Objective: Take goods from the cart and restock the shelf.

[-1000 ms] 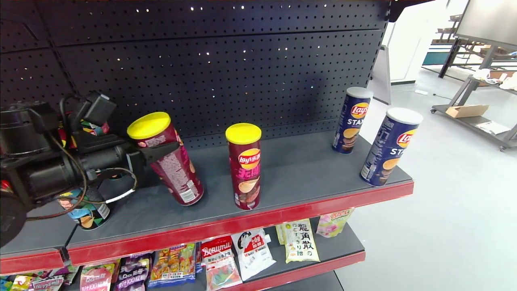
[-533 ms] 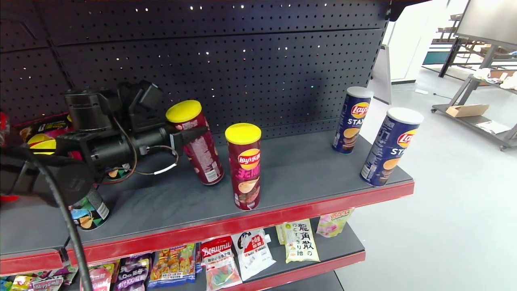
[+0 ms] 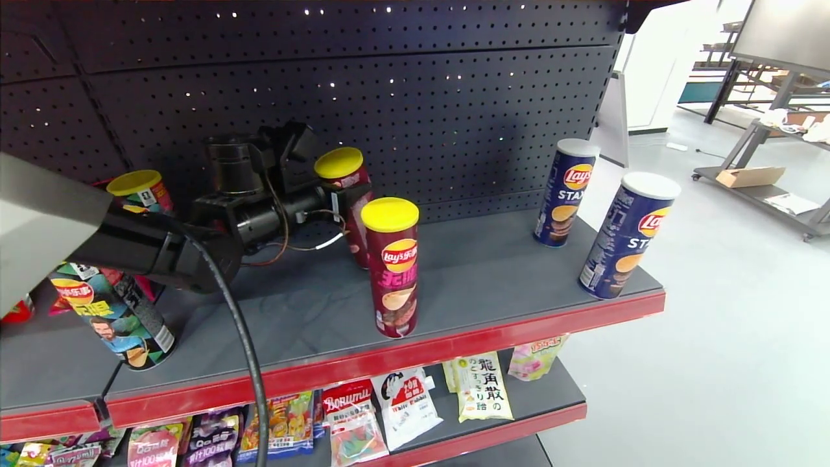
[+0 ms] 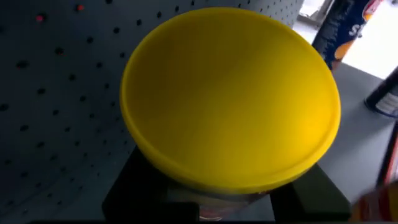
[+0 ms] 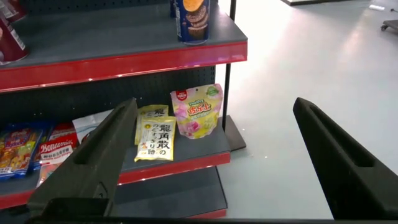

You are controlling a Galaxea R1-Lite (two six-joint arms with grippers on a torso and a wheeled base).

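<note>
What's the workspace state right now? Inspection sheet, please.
Surface: shelf, dark board, red edge.
Job's things: held can, yellow lid, at the back behind front can; two blue cans at right; patterned can at left.
Clutter: bags on the lower shelf.
Grippers: left gripper shut on held can; right gripper open, empty.
Cables: black cable hangs across the shelf front.
Surroundings: trolley with a box, far right.
</note>
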